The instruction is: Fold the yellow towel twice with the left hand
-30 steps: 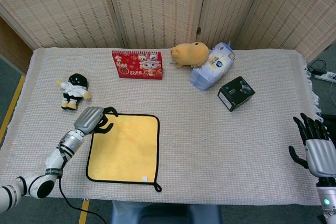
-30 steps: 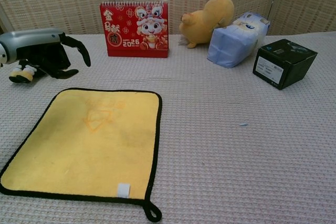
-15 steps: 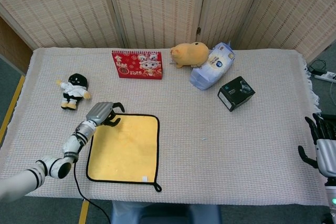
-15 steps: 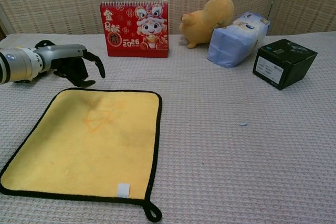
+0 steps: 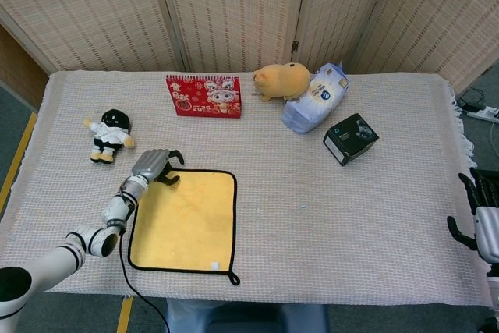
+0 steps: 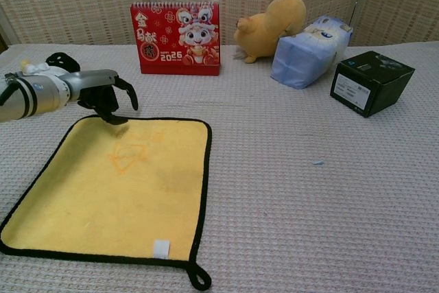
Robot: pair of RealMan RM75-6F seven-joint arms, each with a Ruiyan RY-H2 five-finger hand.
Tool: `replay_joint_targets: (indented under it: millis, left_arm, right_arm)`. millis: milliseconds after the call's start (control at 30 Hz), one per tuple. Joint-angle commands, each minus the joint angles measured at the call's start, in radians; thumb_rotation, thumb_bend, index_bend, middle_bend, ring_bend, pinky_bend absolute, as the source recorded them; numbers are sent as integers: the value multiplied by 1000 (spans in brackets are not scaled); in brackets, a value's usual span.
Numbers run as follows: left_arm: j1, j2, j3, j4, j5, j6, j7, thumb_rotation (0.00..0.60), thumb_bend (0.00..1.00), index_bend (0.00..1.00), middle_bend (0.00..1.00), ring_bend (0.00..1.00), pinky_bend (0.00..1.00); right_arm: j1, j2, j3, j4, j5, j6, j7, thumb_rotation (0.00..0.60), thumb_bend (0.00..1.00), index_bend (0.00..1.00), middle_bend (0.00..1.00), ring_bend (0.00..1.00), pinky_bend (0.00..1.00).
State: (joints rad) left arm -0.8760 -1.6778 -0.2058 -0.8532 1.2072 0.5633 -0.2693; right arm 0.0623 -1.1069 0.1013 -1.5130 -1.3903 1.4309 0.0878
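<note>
Towel [image 5: 184, 220], yellow w/ black edging, lay flat and unfolded on the tabletop [image 5: 312, 224] near the front-left, hanging loop at its front-right corner. You had the left hand [image 5: 153, 166] at the towel's far-left corner, palm down, fingers curled w/ tips touching or just above the black edge; can't tell if any cloth was pinched, nothing looked lifted. In the chest view the left hand [image 6: 103, 90] sat right over that same far edge. Your right hand [image 5: 485, 220] was at the tabletop's right edge, well apart, fingers spread, holding nothing. Beyond the towel: plush doll [image 5: 109, 135] to the left, red calendar [image 5: 204, 96], yellow plush [image 5: 281, 80] against a tissue pack [image 5: 315, 97], black box [image 5: 351, 138] further right.
</note>
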Motion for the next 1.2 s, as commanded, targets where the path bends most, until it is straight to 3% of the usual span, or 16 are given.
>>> replay_joint_targets:
  millis: [33, 367, 967, 1200]
  left_arm:
    - [-3, -20, 3, 24, 9, 9, -5, 600, 366, 436, 1000, 1000, 1000]
    - [-11, -73, 0, 78, 31, 33, -36, 600, 364, 471, 1000, 1000, 1000]
    - [-39, -98, 19, 158, 74, -40, -136, 600, 377, 459, 1000, 1000, 1000]
    - [-33, -106, 18, 159, 88, -7, -156, 600, 377, 563, 1000, 1000, 1000]
  right_arm:
    - [0, 0, 0, 0, 0, 0, 1, 600, 452, 0, 0, 0, 0]
    - [-4, 3, 2, -2, -2, 7, 5, 600, 452, 0, 0, 0, 0]
    - [-3, 3, 7, 3, 9, -1, 8, 600, 453, 0, 0, 0, 0]
    - [-4, 5, 7, 2, 8, -1, 8, 600, 453, 0, 0, 0, 0]
